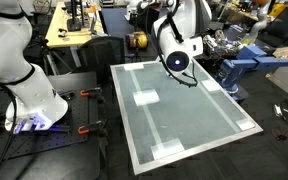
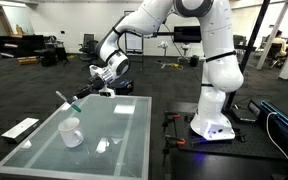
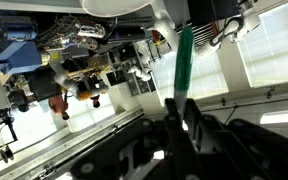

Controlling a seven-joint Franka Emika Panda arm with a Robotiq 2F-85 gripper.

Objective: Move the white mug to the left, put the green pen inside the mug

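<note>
The white mug [image 2: 71,131] stands upright on the glass table top [image 2: 124,125], on the side away from the robot base. My gripper [image 2: 97,92] hangs in the air above the far end of the table, above the mug. It is shut on the green pen [image 2: 74,103], which sticks out from the fingers. In the wrist view the green pen [image 3: 184,60] rises from between the dark fingers [image 3: 179,108]. The gripper [image 1: 179,65] also shows in an exterior view, high over the table's edge. I can pick out the mug there for sure.
Flat white tape patches [image 2: 102,145] lie on the glass; more show in an exterior view [image 1: 166,150]. The robot base [image 2: 212,122] stands beside the table. Clamps [image 1: 84,130] grip the black plate under the robot base. Lab desks and equipment [image 1: 74,30] stand around.
</note>
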